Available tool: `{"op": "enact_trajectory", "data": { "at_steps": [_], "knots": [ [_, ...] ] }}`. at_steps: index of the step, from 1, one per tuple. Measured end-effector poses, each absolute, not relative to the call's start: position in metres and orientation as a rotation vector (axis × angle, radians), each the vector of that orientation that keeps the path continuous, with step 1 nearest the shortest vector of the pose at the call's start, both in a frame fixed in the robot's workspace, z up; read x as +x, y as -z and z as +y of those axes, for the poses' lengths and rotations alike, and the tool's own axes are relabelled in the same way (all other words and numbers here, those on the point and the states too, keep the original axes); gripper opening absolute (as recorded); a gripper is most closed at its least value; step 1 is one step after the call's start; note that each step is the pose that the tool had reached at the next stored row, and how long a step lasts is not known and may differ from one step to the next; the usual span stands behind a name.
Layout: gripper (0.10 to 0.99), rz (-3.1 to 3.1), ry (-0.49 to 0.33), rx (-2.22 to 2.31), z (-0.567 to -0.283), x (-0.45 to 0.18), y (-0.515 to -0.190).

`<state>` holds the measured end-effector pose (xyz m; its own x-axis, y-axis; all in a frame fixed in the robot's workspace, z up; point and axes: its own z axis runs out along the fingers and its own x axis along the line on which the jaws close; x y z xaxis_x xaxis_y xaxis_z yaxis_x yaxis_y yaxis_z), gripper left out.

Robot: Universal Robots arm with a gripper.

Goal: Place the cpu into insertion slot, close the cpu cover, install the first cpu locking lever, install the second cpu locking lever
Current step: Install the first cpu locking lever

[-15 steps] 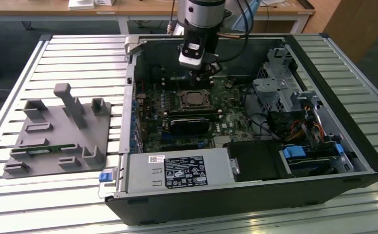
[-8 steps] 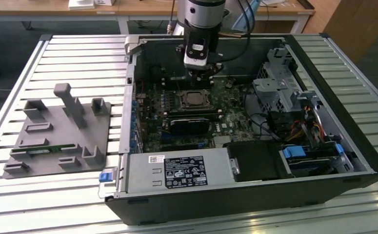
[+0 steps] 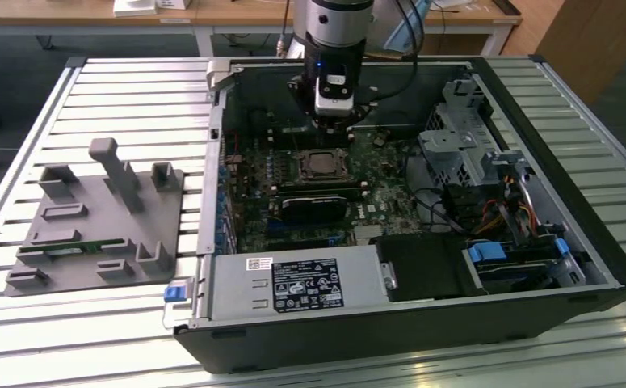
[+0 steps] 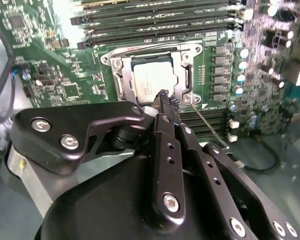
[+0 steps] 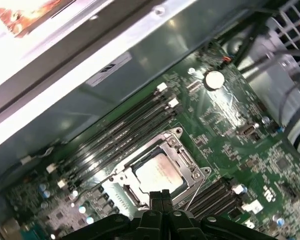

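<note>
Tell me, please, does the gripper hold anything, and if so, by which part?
Nothing seems held. The gripper is shut with nothing in it, its tip at the edge of the chip cover, beside the chip.

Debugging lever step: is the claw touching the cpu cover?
Cannot tell. In the first wrist view the claw overlaps the edge of the cpu cover; neither contact nor gap shows plainly.

I find no print I can read. The white sticker (image 5: 110,69) on the case wall (image 5: 155,47), ahead of my gripper (image 5: 160,196), and the power supply label (image 3: 302,284), well apart from it, are both too small to make out.
</note>
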<state>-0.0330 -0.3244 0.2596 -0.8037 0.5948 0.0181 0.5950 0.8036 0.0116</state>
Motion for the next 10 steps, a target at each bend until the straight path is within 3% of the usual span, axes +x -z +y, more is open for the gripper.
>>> {"op": "enact_trajectory", "data": {
  "at_steps": [10],
  "knots": [
    [0.106, -3.046, 0.024, -0.704, -0.3244, -0.0330, -0.2587]
  ]
}}
